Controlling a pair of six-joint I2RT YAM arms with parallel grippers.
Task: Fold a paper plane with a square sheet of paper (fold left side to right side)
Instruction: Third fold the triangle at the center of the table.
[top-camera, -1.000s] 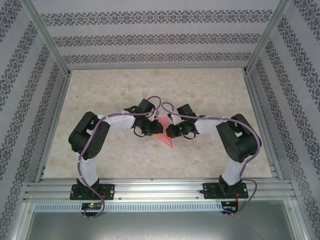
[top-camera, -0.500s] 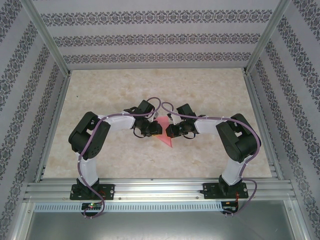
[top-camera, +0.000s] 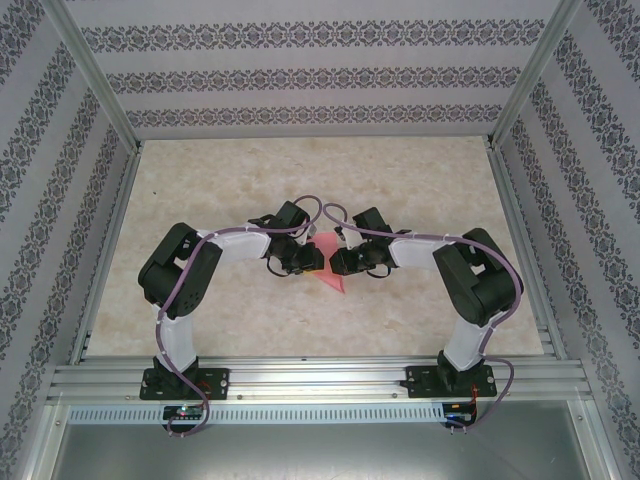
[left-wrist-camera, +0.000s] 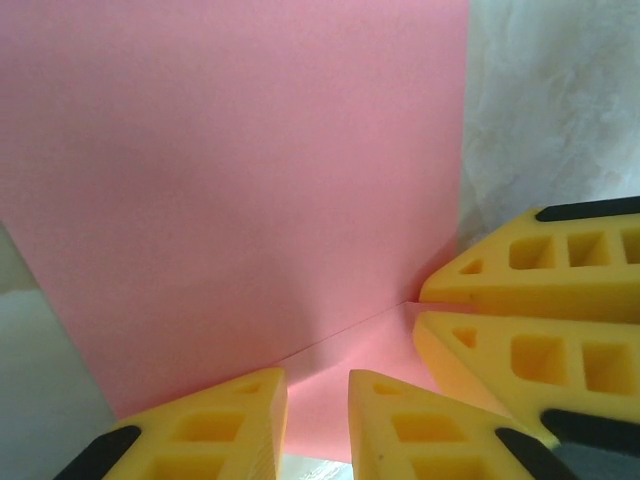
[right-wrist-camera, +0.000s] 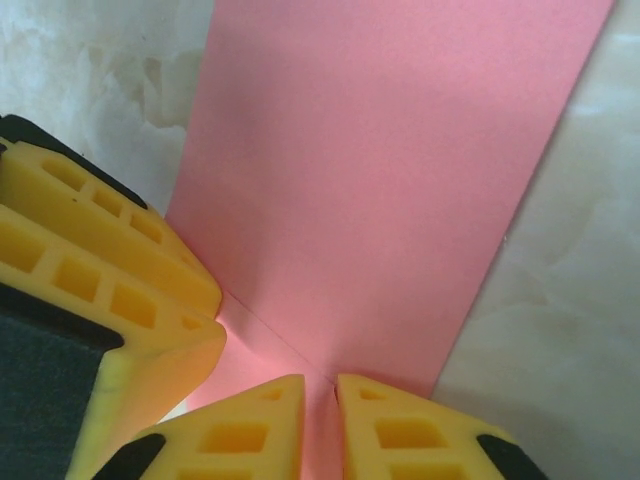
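Observation:
The pink sheet of paper (top-camera: 334, 281) lies folded on the table's middle, one pointed corner sticking out toward the near edge. Both grippers meet over it, tip to tip. My left gripper (top-camera: 306, 258) rests its yellow fingers on the paper (left-wrist-camera: 250, 170) with a clear gap between them (left-wrist-camera: 317, 385); a crease runs past the tips. The right gripper's fingers (left-wrist-camera: 540, 290) show at that view's right edge. My right gripper (top-camera: 335, 262) stands on the paper (right-wrist-camera: 390, 170) with its jaws a narrow slit apart (right-wrist-camera: 320, 388), a fold line ending at the slit. The left gripper's fingers (right-wrist-camera: 100, 250) sit beside it.
The table (top-camera: 420, 180) has a pale marbled top, with open room behind and to both sides of the arms. Patterned walls (top-camera: 320, 75) and aluminium posts close it in. Metal rails (top-camera: 320, 380) with the arm bases run along the near edge.
The right gripper's jaws have parted slightly from shut. Both arms and the paper stay where they were.

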